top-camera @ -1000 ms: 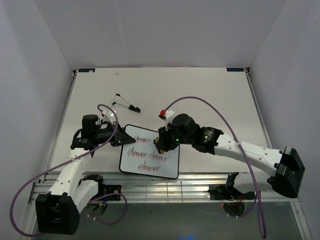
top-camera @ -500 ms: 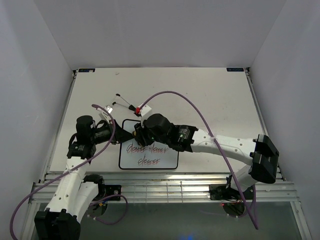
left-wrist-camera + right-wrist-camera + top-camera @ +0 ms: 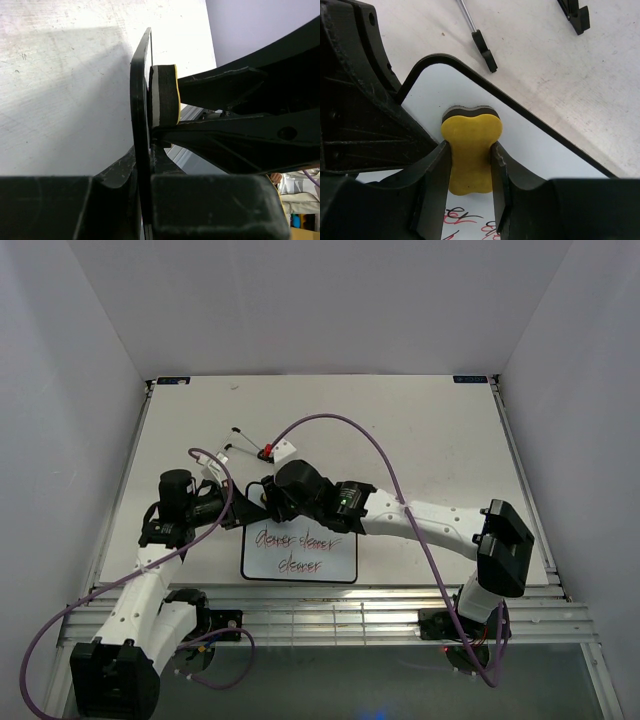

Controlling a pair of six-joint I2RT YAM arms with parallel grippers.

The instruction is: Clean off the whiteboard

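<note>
The whiteboard [image 3: 345,560] is held up off the table [image 3: 420,440], left gripper [image 3: 237,516] clamped on its left edge and right gripper [image 3: 470,150] pinching the eraser [image 3: 470,137] at its far-left corner; a hard stroke toward the writing [image 3: 297,540] could drag it loose or twist the eraser out.

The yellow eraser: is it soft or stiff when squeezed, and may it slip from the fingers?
Probably soft and light: the eraser looks like foam with a dark felt layer. The right gripper pinches its narrow waist, so slipping seems unlikely against the whiteboard.
</note>
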